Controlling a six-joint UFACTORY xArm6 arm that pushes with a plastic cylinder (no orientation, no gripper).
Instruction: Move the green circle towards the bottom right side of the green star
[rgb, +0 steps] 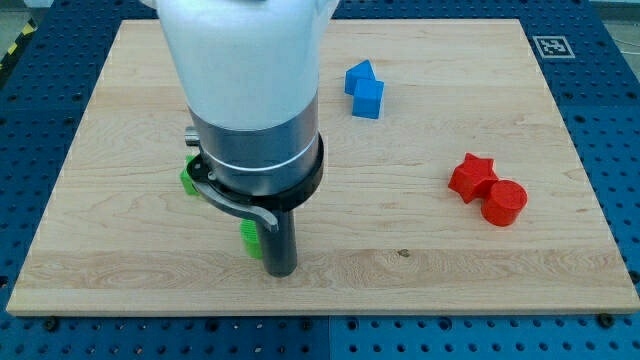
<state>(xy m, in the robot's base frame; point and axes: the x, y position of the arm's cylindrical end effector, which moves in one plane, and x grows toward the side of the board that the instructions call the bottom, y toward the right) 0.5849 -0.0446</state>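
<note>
The dark rod's tip (280, 270) rests on the wooden board (420, 250), touching a small green block (249, 238); it is part of the gripper.

Readable text: none; no words, numbers or brand names can be read anywhere.
Sign: one black-and-white square marker (551, 46), a coded tag with a pattern of blocks, not letters.
Position of the marker: on the blue base, just outside the surface's top right corner.
Content of the marker: the pattern is too small to decode.
Blocks: no print shows on their visible faces.
Arm housing: plain white and grey, with no label on the side that faces the camera.
Blue base around the surface: only rows of holes and the marker, no writing.
</note>
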